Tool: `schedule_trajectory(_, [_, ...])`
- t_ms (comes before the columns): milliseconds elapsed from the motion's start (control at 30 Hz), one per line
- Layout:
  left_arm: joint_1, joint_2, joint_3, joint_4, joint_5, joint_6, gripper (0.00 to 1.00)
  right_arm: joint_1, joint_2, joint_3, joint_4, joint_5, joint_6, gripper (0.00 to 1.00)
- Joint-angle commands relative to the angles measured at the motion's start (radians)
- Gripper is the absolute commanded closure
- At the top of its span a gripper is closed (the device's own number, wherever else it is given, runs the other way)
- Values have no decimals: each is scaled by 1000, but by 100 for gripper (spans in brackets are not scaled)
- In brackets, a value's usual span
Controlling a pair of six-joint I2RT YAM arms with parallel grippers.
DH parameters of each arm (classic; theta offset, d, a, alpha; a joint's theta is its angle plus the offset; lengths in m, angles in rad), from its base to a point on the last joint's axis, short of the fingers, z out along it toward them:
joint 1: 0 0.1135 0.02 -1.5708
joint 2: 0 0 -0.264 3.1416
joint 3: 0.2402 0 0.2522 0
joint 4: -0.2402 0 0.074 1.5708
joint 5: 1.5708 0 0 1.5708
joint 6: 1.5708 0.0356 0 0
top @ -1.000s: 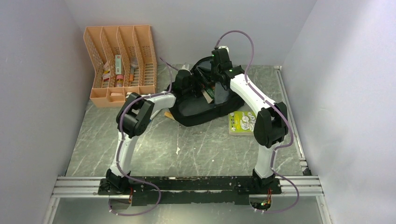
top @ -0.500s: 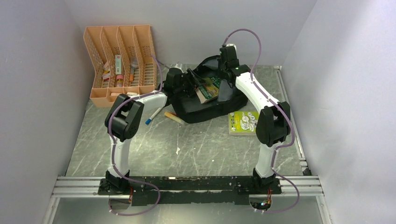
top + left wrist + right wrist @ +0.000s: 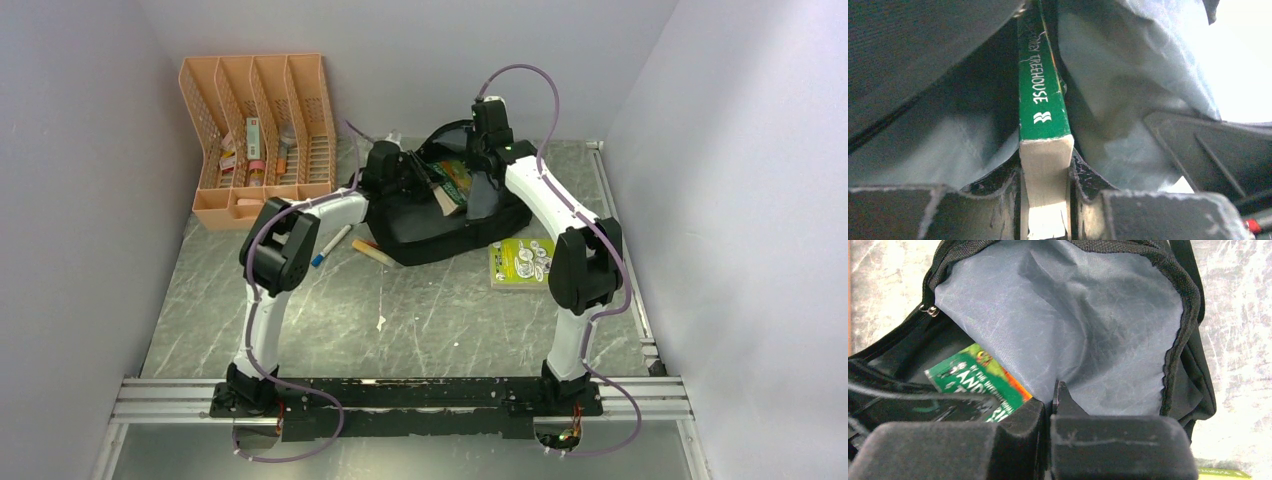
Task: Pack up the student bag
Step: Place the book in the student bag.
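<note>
Top external view showed the worktop (image 3: 420, 310) with a yellow-green booklet (image 3: 521, 262) and a pen (image 3: 330, 245) lying nearest, the bag (image 3: 430, 235) just behind them at the far middle, and an orange organiser (image 3: 258, 130) in the far left corner. At the bag's mouth the left tool (image 3: 1045, 167) was clamped on the page edge of a green book (image 3: 1042, 95) whose far end reached inside, while the right tool (image 3: 1050, 407) was pinched together on the grey-lined flap, holding it raised.

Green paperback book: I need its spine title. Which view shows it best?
Left wrist: the green paperback book sits centred, spine lettering legible. Right wrist shows a cover corner inside the black fabric backpack; top external, a small patch.
</note>
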Motion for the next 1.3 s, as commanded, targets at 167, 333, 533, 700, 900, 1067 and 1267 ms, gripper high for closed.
schedule_trajectory(167, [-68, 228, 356, 47, -41, -67, 95, 8, -84, -38, 57, -21, 26, 100])
schedule_trajectory(333, [-80, 355, 575, -110, -59, -24, 65, 7, -94, -55, 65, -17, 31, 100])
schedule_trajectory(533, [-79, 329, 533, -190, -80, 37, 33, 7, -99, -69, 77, -17, 25, 100])
schedule_trajectory(700, [-77, 278, 495, -277, -98, 95, 20, 8, -98, -70, 76, -13, 19, 100])
schedule_trajectory(900, [-71, 259, 572, -504, -150, 203, 10, 8, -103, -77, 76, 0, 12, 100])
schedule_trajectory(1067, [-65, 225, 568, -599, -181, 251, 7, 7, -105, -78, 76, 1, 10, 100])
schedule_trajectory(1267, [-58, 191, 524, -647, -150, 273, 4, 7, -111, -86, 76, 2, 7, 100])
